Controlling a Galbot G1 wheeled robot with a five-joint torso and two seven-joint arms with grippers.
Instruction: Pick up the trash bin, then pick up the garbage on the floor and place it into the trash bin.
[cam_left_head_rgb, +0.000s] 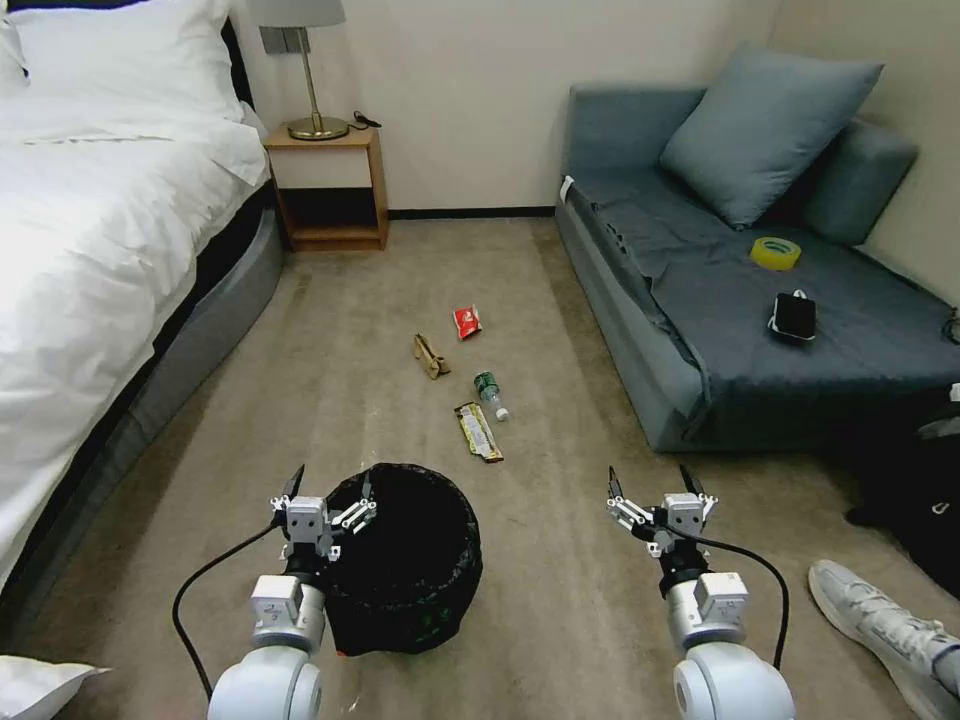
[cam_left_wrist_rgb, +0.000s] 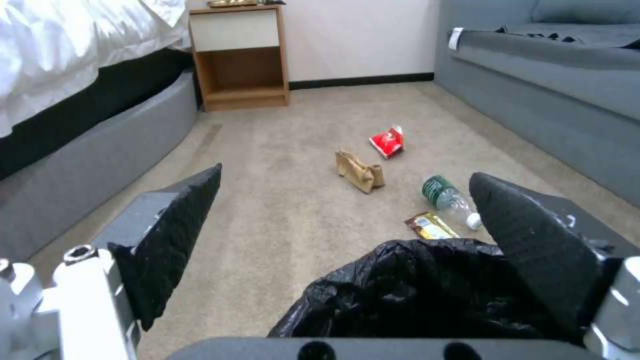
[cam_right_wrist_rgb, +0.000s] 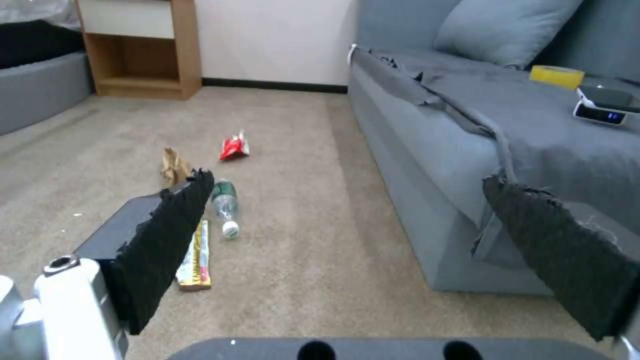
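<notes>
A: Black liner: one trash bin, standing upright on the carpet at 6 o'clock, mouth up. Left gripper hangs at its 10 o'clock rim, jaws spread wide, holding nothing. Right gripper hangs over bare carpet at 4 o'clock, jaws wide, empty.

B: Litter count?

A: Four pieces, centre floor, beyond the bin. Nearest: long yellow-brown wrapper, long axis 11-to-5. Next: clear bottle, lying down, white cap toward 5 o'clock. Then tan paper wrapper, axis 11-to-5. Farthest: red snack packet.

B: View differences?

A: Left wrist view has the liner's edge between its fingers. Right wrist view has the sofa, one tape roll and one phone, with the wrapper beside its finger.
</notes>
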